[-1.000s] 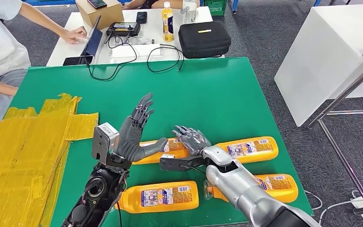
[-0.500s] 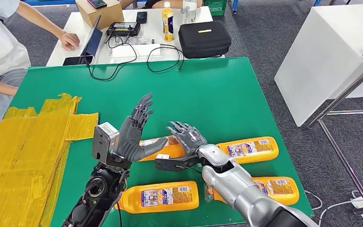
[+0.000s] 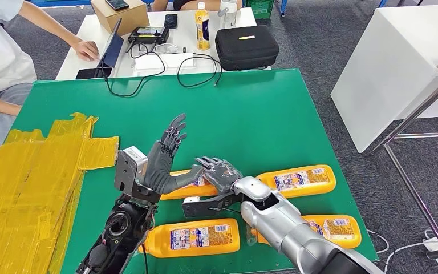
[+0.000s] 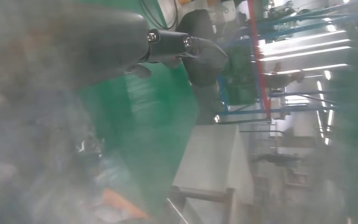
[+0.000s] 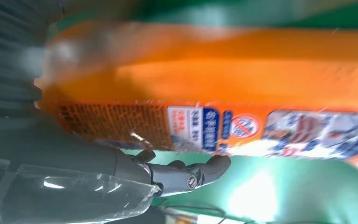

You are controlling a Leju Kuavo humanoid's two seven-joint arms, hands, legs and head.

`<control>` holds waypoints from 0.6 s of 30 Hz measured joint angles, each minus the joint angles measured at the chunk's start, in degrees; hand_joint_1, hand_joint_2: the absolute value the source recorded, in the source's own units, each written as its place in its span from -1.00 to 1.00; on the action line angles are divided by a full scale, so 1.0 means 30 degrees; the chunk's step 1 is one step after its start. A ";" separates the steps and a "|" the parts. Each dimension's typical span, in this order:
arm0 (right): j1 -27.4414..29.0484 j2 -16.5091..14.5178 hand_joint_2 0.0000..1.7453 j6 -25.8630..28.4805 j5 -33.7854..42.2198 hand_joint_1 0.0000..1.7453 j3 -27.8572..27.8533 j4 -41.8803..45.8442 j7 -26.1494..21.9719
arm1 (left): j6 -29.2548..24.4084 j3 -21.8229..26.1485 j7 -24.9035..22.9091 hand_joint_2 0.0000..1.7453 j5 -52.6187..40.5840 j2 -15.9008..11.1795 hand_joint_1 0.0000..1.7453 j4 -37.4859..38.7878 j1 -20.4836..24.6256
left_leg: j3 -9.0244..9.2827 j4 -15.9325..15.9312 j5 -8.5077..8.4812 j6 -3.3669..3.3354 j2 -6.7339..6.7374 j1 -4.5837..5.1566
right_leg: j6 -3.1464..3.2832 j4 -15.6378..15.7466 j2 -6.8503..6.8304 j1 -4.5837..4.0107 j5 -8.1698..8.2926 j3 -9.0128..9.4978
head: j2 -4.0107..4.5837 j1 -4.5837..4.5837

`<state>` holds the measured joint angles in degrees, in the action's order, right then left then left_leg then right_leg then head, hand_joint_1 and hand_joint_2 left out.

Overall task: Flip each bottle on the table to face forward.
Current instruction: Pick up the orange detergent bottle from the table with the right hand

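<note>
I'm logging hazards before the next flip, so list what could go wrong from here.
1. The right hand and left hand crowd over the same far-left bottle; their fingers could collide.
2. The right forearm hangs over the near-right bottle and beside the near-left bottle; it might nudge either.
3. The far-right bottle lies near the green table's edge; a shove could roll it off.

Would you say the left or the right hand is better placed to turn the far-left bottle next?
Probably the right hand: it already lies over the far-left bottle. The left hand hangs raised beside it, fingers spread, holding nothing.
</note>
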<state>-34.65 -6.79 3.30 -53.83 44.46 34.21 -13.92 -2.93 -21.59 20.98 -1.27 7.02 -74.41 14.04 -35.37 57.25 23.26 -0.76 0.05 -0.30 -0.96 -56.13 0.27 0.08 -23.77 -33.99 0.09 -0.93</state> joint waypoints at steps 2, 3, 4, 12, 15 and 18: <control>-0.0119 0.0005 1.00 -0.0278 0.0155 -1.00 0.0199 -0.0069 -0.0306 | 0.0000 0.0000 0.0027 1.00 0.0073 0.0042 -1.00 0.0126 0.0103 | 0.0001 0.0000 0.0000 0.0000 0.0000 0.0000 | 0.0000 0.0000 0.0000 0.0000 0.0000 0.0001 | 0.0002 0.0002; -0.0169 0.0005 1.00 -0.0442 0.0204 -1.00 0.0286 -0.0102 -0.0464 | 0.0002 0.0000 0.0044 1.00 0.0104 0.0062 -1.00 0.0180 0.0142 | 0.0002 0.0000 0.0000 0.0000 0.0000 0.0000 | 0.0000 0.0000 0.0000 0.0000 0.0000 0.0001 | 0.0000 0.0002; -0.0235 0.0011 1.00 -0.0676 0.0244 -1.00 0.0386 -0.0142 -0.0668 | 0.0011 -0.0002 0.0064 1.00 0.0142 0.0073 -1.00 0.0240 0.0180 | 0.0003 0.0000 0.0000 0.0000 0.0000 0.0000 | 0.0000 0.0000 0.0000 0.0000 0.0000 0.0001 | 0.0000 0.0002; -0.0954 0.0053 1.00 -0.2092 0.0830 0.79 0.1561 -0.0761 -0.1927 | 0.0089 -0.0153 0.0359 1.00 0.0552 0.0229 -1.00 0.0880 0.0662 | 0.0030 0.0001 0.0000 0.0000 0.0004 0.0000 | 0.0001 0.0001 0.0003 0.0000 0.0001 0.0018 | -0.0002 0.0002; -0.1174 0.0044 1.00 -0.2189 0.1027 0.86 0.1927 -0.1042 -0.1876 | -0.0033 -0.0248 0.0426 1.00 0.0663 0.0246 -1.00 0.1067 0.0775 | 0.0039 0.0001 0.0000 0.0000 0.0003 0.0000 | 0.0001 0.0002 0.0003 0.0000 0.0001 0.0027 | -0.0002 0.0000; -0.1360 0.0027 1.00 -0.2192 0.1195 0.86 0.2250 -0.1290 -0.1677 | -0.0139 -0.0312 0.0445 1.00 0.0712 0.0246 -1.00 0.1178 0.0798 | 0.0049 0.0001 0.0000 0.0000 0.0004 0.0000 | 0.0001 0.0001 0.0003 0.0000 0.0001 0.0035 | -0.0002 0.0000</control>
<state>-38.73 -6.71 -3.28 -50.25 51.21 30.34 -18.95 -3.34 -22.53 22.31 0.87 7.76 -70.87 16.43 -35.22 57.25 23.26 -0.76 0.06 -0.30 -0.95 -56.12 0.28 0.08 -23.77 -33.88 0.09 -0.93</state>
